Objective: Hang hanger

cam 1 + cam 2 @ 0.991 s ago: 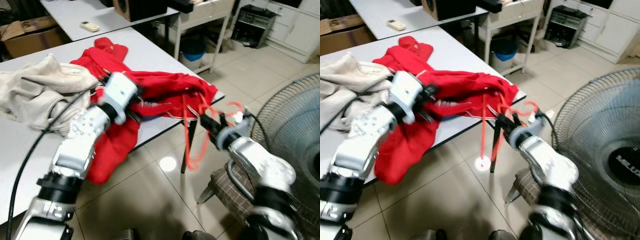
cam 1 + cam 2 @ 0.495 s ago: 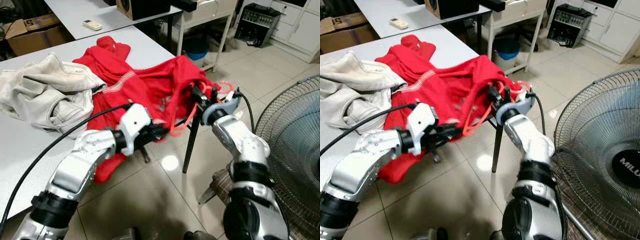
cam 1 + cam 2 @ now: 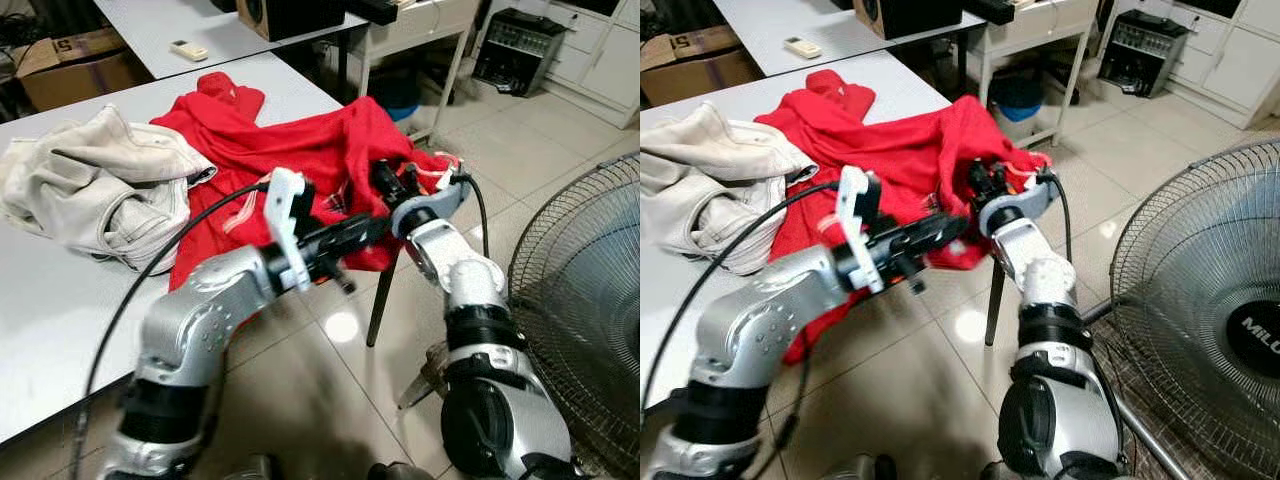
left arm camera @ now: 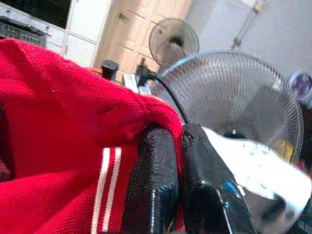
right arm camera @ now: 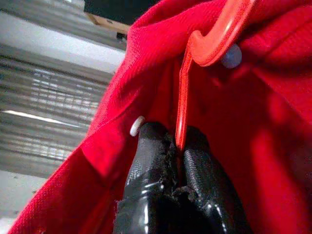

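Nearest the head camera, the left arm reaches forward and across from the desk side, its black cable looping back over the desk edge (image 3: 60, 330). The left tool (image 3: 362, 232) is at the hanging hem of the red garment (image 3: 300, 150), just below the desk corner. In the left wrist view its two black fingers (image 4: 156, 185) are pressed together with a fold of the red cloth, bearing a white double stripe, pinched between them.

The right arm rises from below on the robot's right, bent sharply upward, and the right tool (image 3: 392, 182) is buried in the red garment at the desk corner. In the right wrist view its fingers (image 5: 151, 161) are closed on a thin flat limb of the orange-red plastic hanger (image 5: 214, 44). The hanger lies only partly inside the garment, part of it sticking out by the right tool. Two small white buttons show on the cloth beside it.

The garment is spread over the near corner of the white desk, partly draped off the edge toward the tiled floor. A crumpled beige garment (image 3: 95, 185) lies on the desk to the robot's left, touching the red one.

To the right stands a pedestal fan (image 3: 590, 290). Beyond, a second desk carries a remote control (image 3: 188, 50), with a cardboard box (image 3: 75, 70) on the floor beside it.
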You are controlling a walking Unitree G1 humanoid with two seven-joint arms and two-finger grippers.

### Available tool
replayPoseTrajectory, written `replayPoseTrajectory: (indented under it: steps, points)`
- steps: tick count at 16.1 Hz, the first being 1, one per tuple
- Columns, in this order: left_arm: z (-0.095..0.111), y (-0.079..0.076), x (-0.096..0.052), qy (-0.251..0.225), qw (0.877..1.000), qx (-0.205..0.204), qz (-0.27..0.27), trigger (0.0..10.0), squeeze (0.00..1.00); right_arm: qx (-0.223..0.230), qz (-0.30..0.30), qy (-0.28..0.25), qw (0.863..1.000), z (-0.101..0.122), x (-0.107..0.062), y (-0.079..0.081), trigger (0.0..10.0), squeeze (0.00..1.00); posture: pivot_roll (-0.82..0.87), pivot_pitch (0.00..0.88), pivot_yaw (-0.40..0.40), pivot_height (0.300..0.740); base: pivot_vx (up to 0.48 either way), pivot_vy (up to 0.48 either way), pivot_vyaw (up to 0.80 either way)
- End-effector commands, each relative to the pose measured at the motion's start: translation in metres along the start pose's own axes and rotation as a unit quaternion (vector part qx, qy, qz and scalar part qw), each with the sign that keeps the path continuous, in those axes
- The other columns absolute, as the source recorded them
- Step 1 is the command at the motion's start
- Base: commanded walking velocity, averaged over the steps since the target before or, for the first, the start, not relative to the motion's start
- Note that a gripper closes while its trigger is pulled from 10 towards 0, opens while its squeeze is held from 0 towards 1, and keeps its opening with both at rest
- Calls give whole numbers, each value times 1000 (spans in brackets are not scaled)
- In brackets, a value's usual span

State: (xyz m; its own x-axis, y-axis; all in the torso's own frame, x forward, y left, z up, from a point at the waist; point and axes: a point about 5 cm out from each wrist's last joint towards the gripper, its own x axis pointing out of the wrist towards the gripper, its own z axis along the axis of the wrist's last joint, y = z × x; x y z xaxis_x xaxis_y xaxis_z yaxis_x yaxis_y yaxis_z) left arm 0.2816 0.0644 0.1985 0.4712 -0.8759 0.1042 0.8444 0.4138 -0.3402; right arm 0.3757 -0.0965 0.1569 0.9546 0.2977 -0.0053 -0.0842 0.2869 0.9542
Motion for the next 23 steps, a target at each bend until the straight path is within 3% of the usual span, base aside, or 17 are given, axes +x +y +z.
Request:
replayPoseTrajectory:
  steps: [1,2,4,6,8,10,12,13,15,17,19,20,21,23]
  points:
    - [8,-9,7,-7,1000,-4,-25,0,0,2,19,19,1000,-17,7,11,10000,0,-104,32,53,740,0,0,0]
    - [5,-3,4,21,1000,22,-3,0,0,-6,17,11,1000,-15,7,11,10000,0,-106,29,55,740,0,0,0]
    - [-6,18,-10,110,985,118,57,0,0,2,20,-17,1000,-2,5,9,10000,0,-107,25,54,740,0,0,0]
    - [-7,32,-20,140,975,147,92,0,0,15,27,-24,999,8,3,9,10000,0,-109,19,55,740,0,0,0]
    - [-5,56,-44,189,955,181,138,0,0,26,43,-33,998,27,-4,5,10000,0,-112,13,56,740,0,0,0]
    - [1,69,-57,202,945,196,167,0,0,9,44,-25,999,32,-8,1,10000,0,-114,9,58,740,0,0,0]
    - [17,88,-66,167,943,191,216,0,0,-9,31,-15,999,31,-13,-8,10000,0,-115,5,59,740,0,0,0]
    - [19,89,-67,163,942,197,216,0,0,-11,25,-15,1000,31,-14,-11,10000,0,-116,5,61,740,0,0,0]
    - [29,75,-54,120,961,182,171,0,0,-20,14,-9,1000,28,-14,-13,10000,0,-116,9,68,740,0,0,0]
    - [36,50,-33,80,979,161,99,0,0,-17,5,-1,1000,19,-10,-13,10000,0,-115,14,71,740,0,0,0]
    - [28,25,-22,105,980,166,17,0,0,25,3,-14,1000,14,-4,-10,10000,0,-110,20,69,740,0,0,0]
    - [25,21,-21,116,979,168,-3,0,0,34,1,-15,999,12,-2,-10,10000,0,-110,20,69,740,0,0,0]
    - [16,10,-21,141,977,156,-37,0,0,73,1,-32,997,12,1,-7,10000,0,-107,21,64,740,0,0,0]
    - [5,3,-20,162,976,137,-49,0,0,72,-13,-52,996,14,4,-7,10000,0,-107,21,64,740,0,0,0]
